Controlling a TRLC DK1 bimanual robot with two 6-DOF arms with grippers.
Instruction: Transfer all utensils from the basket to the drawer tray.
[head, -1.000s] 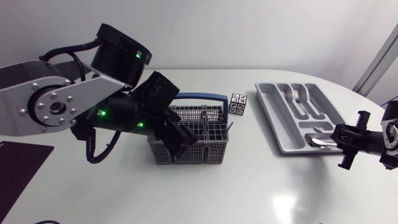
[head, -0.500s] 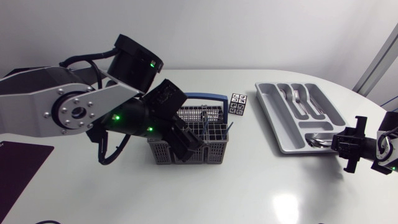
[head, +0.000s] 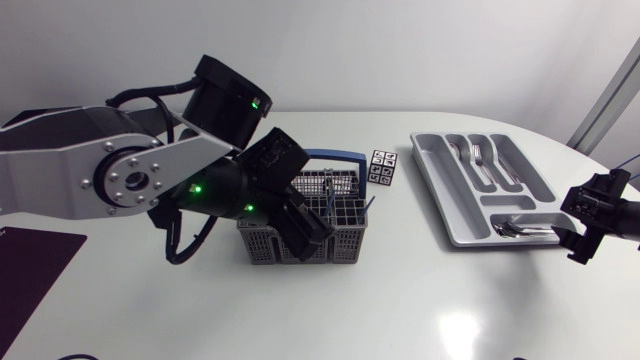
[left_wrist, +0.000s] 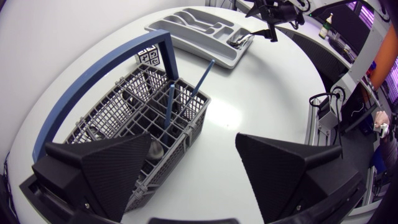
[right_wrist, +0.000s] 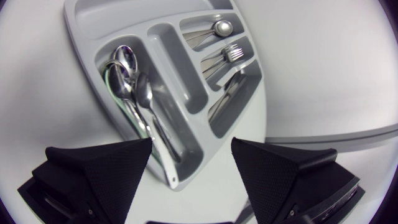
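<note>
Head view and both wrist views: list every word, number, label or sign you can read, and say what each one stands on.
Readable words or numbers: none in any view.
Small cube behind the basket: black-and-white square marker patterns on its faces, a coded sign, not letters or digits.
Drawer tray and basket: no print shows.

Black-and-white patterned cube (head: 381, 167) on white table (head: 400, 300).
</note>
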